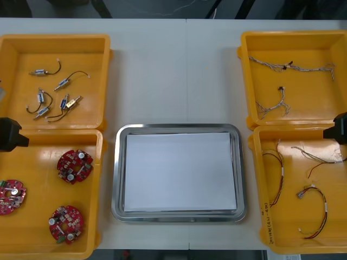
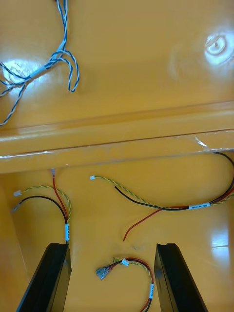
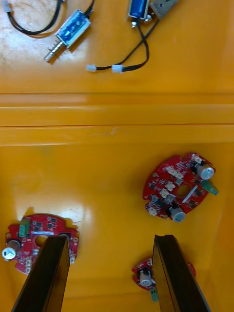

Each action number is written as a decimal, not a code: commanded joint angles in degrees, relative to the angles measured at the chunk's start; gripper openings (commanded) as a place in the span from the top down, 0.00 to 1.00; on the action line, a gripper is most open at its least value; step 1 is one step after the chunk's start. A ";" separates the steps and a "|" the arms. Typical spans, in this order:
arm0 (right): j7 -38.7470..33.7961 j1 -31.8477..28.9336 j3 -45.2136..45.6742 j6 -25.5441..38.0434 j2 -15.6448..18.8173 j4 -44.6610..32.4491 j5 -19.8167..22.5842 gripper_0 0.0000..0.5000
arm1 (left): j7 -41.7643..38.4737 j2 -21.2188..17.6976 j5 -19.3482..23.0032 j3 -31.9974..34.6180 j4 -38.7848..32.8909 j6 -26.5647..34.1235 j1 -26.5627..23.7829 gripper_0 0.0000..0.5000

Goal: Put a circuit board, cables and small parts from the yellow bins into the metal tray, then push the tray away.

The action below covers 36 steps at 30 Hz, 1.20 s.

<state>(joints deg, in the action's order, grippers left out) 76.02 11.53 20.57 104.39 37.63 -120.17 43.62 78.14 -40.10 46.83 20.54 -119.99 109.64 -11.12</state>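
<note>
Flanking the metal tray (image 1: 116, 162), left hand (image 3: 109, 241) and right hand (image 2: 112, 246) hover over bins (image 1: 101, 162), splayed.

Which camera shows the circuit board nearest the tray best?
The left wrist view: the circuit board lies whole beyond the open left tool, its components distinct. The front view shows it farther off, in the near left bin. The right wrist view faces cables.
</note>
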 commanded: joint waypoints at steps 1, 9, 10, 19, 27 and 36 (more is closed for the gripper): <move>-1.14 1.04 1.93 -0.33 0.07 -2.17 0.67 0.00 | 7.11 -3.76 2.57 -0.15 -0.25 0.36 -0.40 0.00; -1.05 -1.77 2.01 -0.95 2.09 -4.90 1.20 0.00 | 10.19 -6.13 4.15 -0.15 -2.71 0.36 3.03 0.00; -1.14 -2.39 2.01 -1.12 2.53 -5.25 1.38 0.00 | 10.37 -6.48 4.50 -0.24 -3.24 0.36 3.65 0.00; -1.23 -5.55 2.01 -1.30 5.00 -7.00 3.14 0.00 | 11.33 -9.21 7.23 -2.52 -7.54 0.36 7.69 0.00; -1.23 -7.49 2.10 -2.88 6.49 -7.36 4.54 0.00 | 12.92 -10.52 8.46 -5.16 -8.86 -4.17 11.82 0.00; -1.23 -13.55 4.48 -7.27 8.25 -8.06 10.25 0.00 | 13.88 -13.78 9.69 -8.50 -9.83 -14.80 17.80 0.00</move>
<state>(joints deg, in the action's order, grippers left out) 76.02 1.50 21.73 98.24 43.18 -125.93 52.51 86.06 -50.29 55.76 13.46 -127.86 97.35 3.54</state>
